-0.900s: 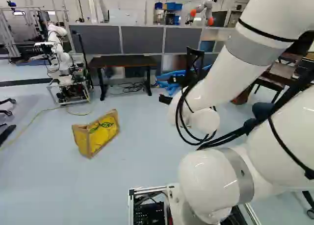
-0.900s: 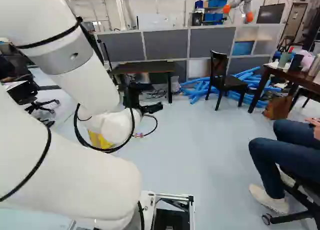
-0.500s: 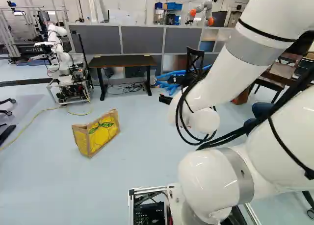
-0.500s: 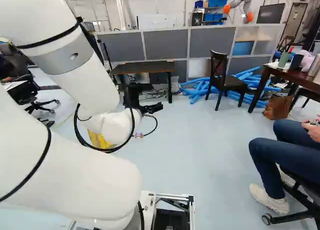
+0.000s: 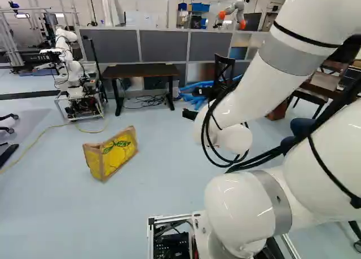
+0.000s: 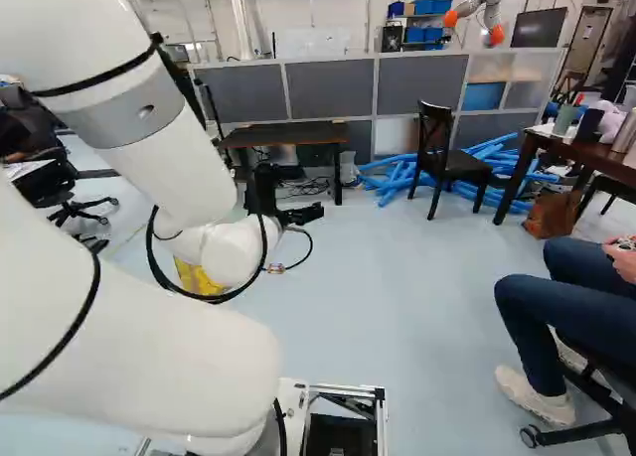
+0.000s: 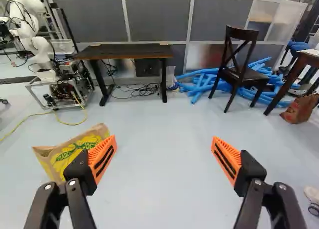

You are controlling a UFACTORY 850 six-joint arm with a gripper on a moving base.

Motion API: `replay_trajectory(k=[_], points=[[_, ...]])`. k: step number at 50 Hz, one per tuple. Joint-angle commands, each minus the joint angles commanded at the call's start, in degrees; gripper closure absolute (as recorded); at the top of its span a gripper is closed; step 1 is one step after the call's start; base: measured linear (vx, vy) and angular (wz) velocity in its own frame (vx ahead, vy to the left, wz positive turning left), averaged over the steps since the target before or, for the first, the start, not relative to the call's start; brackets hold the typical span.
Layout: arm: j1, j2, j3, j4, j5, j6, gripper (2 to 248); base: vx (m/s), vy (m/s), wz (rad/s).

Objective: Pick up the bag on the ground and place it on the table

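A yellow-and-brown rectangular bag with green print [image 5: 115, 153] sits on the pale blue, smooth floor [image 5: 152, 188], left of the middle of the left base view; in the right base view, only a yellow piece shows past the thick white jointed arm [image 6: 189, 163]. The black two-fingered gripper with orange pads [image 6: 302, 216] stands well ahead of the arm's lowest joint. In the wrist view, the gripper [image 7: 164, 138] has its jaws spread wide, with bare floor visible between them. The bag lies outside that gap, toward one side, partly hidden by the nearer finger. Farther ahead is a dark rectangular table with a flat top and black legs [image 5: 141, 70], standing before grey-panelled partitions [image 5: 163, 45]. Tangled black cables [image 7: 137, 90] lie beneath it. At the left of the left base view, another robot, a white jointed arm on a metal-framed cart [image 5: 69, 67], stands beside the table, and a thin yellow cable [image 5: 42, 133] trails from near its cart across the floor. A dark wooden chair [image 6: 452, 163] stands beside a heap of long blue tubes [image 6: 393, 173].
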Motion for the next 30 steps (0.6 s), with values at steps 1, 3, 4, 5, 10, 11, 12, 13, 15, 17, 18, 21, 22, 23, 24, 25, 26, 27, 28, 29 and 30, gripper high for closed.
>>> replay_trajectory(k=[1, 3, 4, 5, 10, 11, 12, 13, 15, 17, 18, 21, 22, 23, 24, 25, 26, 27, 28, 29, 30], points=[[0.00, 0.00, 0.00, 0.00, 0.00, 0.00, 3, 0.102, -0.026, -0.018], [0.00, 0.00, 0.00, 0.00, 0.00, 0.00, 3, 0.104, -0.002, -0.026], [0.00, 0.00, 0.00, 0.00, 0.00, 0.00, 3, 0.108, 0.025, 0.025], [0.00, 0.00, 0.00, 0.00, 0.00, 0.00, 3, 0.116, 0.033, 0.052], [0.00, 0.00, 0.00, 0.00, 0.00, 0.00, 3, 0.095, -0.003, 0.002], [0.00, 0.00, 0.00, 0.00, 0.00, 0.00, 3, 0.106, -0.017, -0.029], [0.00, 0.00, 0.00, 0.00, 0.00, 0.00, 3, 0.127, -0.012, -0.035], [0.00, 0.00, 0.00, 0.00, 0.00, 0.00, 3, 0.119, 0.000, -0.014], [0.00, 0.00, 0.00, 0.00, 0.00, 0.00, 3, 0.124, 0.013, 0.006], [0.00, 0.00, 0.00, 0.00, 0.00, 0.00, 3, 0.134, 0.013, 0.006], [0.00, 0.00, 0.00, 0.00, 0.00, 0.00, 3, 0.141, 0.001, 0.001], [0.00, 0.00, 0.00, 0.00, 0.00, 0.00, 3, 0.156, -0.008, -0.006], [0.00, 0.00, 0.00, 0.00, 0.00, 0.00, 3, 0.186, -0.001, 0.020], [0.00, 0.00, 0.00, 0.00, 0.00, 0.00, 3, 0.167, 0.016, 0.056], [0.00, 0.00, 0.00, 0.00, 0.00, 0.00, 3, 0.167, 0.029, 0.096], [0.00, 0.00, 0.00, 0.00, 0.00, 0.00, 3, 0.172, 0.054, 0.190], [0.00, 0.00, 0.00, 0.00, 0.00, 0.00, 3, 0.174, 0.067, 0.261], [0.00, 0.00, 0.00, 0.00, 0.00, 0.00, 3, 0.198, 0.092, 0.367], [0.00, 0.00, 0.00, 0.00, 0.00, 0.00, 3, 0.165, 0.088, 0.384], [0.00, 0.00, 0.00, 0.00, 0.00, 0.00, 3, 0.168, 0.087, 0.412], [0.00, 0.00, 0.00, 0.00, 0.00, 0.00, 3, 0.170, 0.089, 0.420]])
